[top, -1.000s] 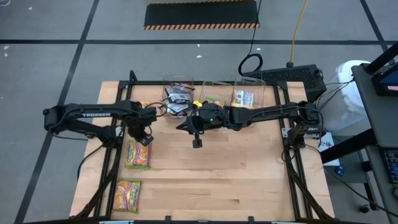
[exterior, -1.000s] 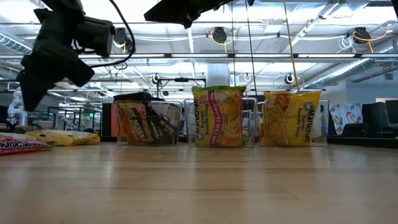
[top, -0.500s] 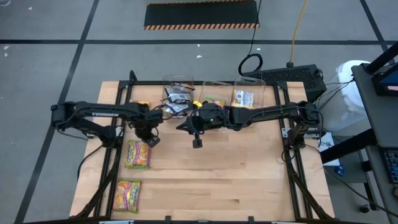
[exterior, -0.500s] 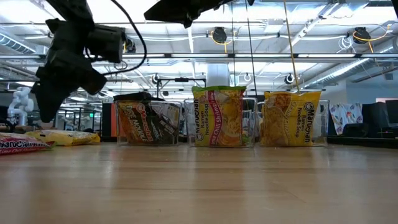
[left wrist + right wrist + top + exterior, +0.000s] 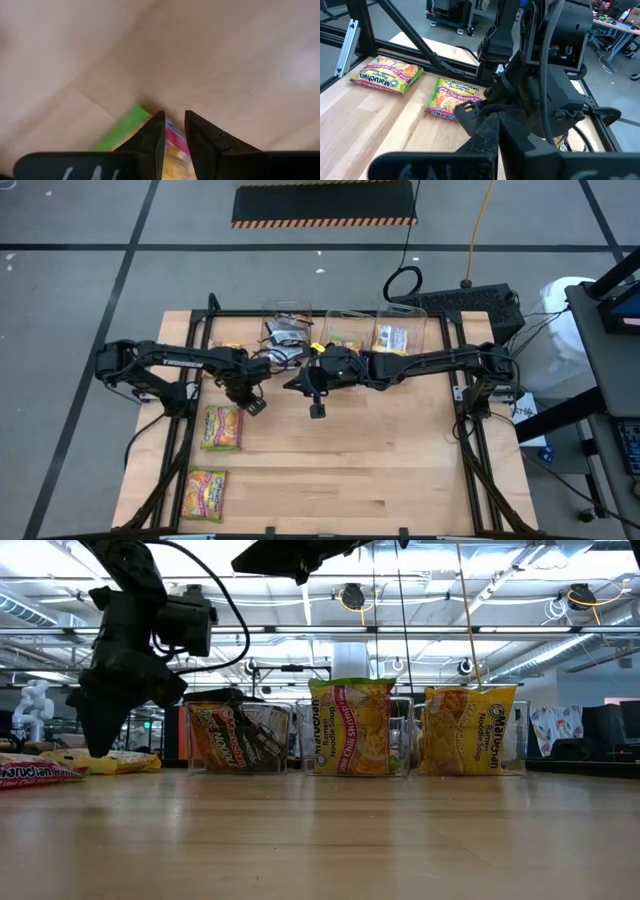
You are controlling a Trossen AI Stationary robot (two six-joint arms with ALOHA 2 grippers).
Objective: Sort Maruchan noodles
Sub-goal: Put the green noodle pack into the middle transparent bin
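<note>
on my desk [image 5: 380,470] i count two lime-green noodle packets [image 5: 221,428] lying flat near the front left, then a yellow packet [image 5: 228,348] at the back left. my left hand [image 5: 256,406] hangs just beyond the nearer pair, fingers slightly apart and empty, and my right hand [image 5: 317,410], fingers together, waits mid-desk. farthest stand three clear bins [image 5: 345,330] holding black, green and yellow packets.

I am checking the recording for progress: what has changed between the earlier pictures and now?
The left gripper moved toward the table's middle, away from the left edge, holding nothing. The right gripper, the two lime-green packets on the table and the three bins stayed as they were.
</note>
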